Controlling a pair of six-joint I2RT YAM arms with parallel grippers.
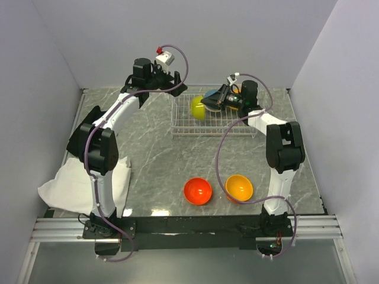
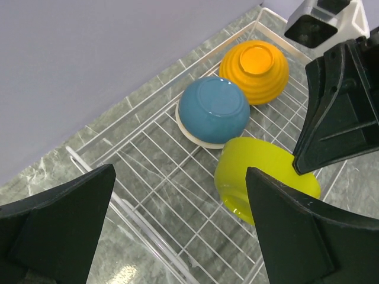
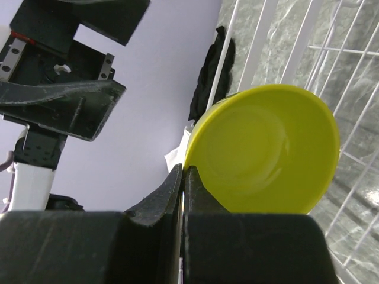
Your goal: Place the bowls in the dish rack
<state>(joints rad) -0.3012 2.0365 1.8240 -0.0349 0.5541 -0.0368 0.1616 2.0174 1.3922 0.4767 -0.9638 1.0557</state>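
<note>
Nearest the robot, two bowls sit mouth-up on the table: a red-orange bowl at 6 o'clock and a yellow-orange bowl at 5 o'clock. Beyond them, at 12 o'clock, the dish rack holds four. A lime green bowl lies tipped on its side, a teal-blue bowl sits upside down over what looks like a white bowl, and a ribbed orange bowl is upside down farthest right.

That makes six: three orange-toned, one lime, one teal, one white.

The right gripper is pinched tight on the lime rim. The left gripper gapes wide over the rack, holding nothing.

The bowls look light, rigid and glossy, so probably slippery. A pinch across the rim seems the best hold.
</note>
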